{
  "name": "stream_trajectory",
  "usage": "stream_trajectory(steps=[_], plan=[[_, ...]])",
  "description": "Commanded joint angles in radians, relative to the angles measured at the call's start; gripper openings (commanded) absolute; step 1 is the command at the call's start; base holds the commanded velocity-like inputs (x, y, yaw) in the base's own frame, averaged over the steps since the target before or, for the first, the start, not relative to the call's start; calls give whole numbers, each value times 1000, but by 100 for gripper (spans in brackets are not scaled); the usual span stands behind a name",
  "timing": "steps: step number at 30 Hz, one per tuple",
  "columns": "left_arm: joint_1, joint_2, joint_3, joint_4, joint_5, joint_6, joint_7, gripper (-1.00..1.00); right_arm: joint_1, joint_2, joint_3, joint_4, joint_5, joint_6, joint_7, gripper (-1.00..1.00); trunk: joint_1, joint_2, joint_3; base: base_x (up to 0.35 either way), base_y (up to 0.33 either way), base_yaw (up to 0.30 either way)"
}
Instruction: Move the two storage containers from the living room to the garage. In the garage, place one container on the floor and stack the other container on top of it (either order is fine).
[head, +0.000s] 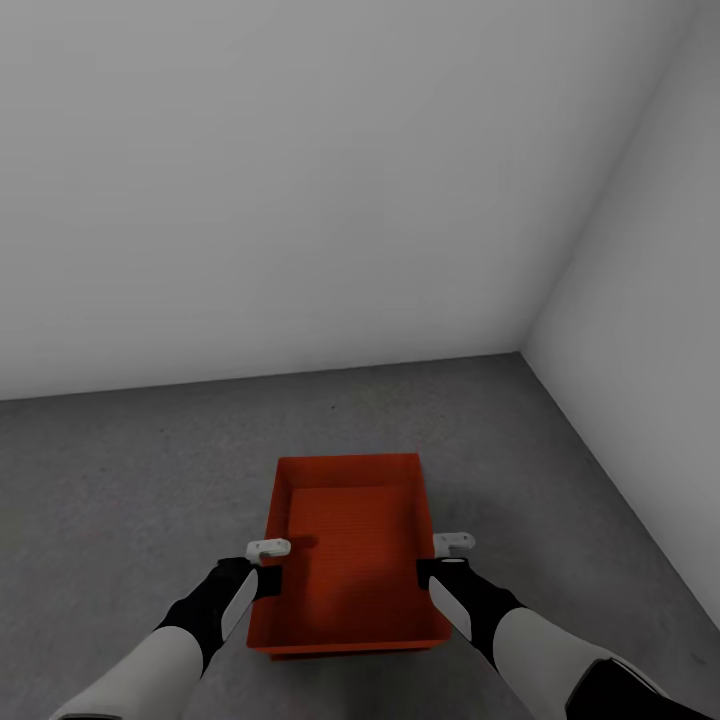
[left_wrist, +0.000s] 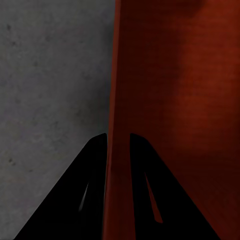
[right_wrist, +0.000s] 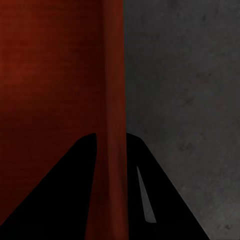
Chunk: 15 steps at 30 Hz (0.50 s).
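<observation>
Orange-red and open at the top, one storage container (head: 350, 550) sits low over the mottled grey concrete floor (head: 130, 480) of the garage, near the corner where two plain pale walls (head: 300, 180) meet. The left pincer (left_wrist: 118, 137) is clenched on the container's left side wall, one finger inside, one outside. The right pincer (right_wrist: 110, 136) grips the opposite wall the same way. Whether the bin rests on the concrete or hangs just above it, I cannot tell.
</observation>
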Motion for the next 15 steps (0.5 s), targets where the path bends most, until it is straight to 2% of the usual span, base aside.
stream_trajectory(steps=[1, 8, 15], plan=[[0, 1, 22, -1, -19, 8, 12, -100, -1, -22, -24, -3, 29, -41, -55, -100, 0, 0, -1, 0, 0, 0], [0, 1, 22, -1, -18, 8, 12, -100, -1, -22, -24, -3, 29, -41, -55, -100, 0, 0, -1, 0, 0, 0], [0, 1, 22, -1, -18, 8, 12, -100, -1, -22, -24, -3, 28, -41, -55, -100, 23, -42, -19, 0, 0, 0]])
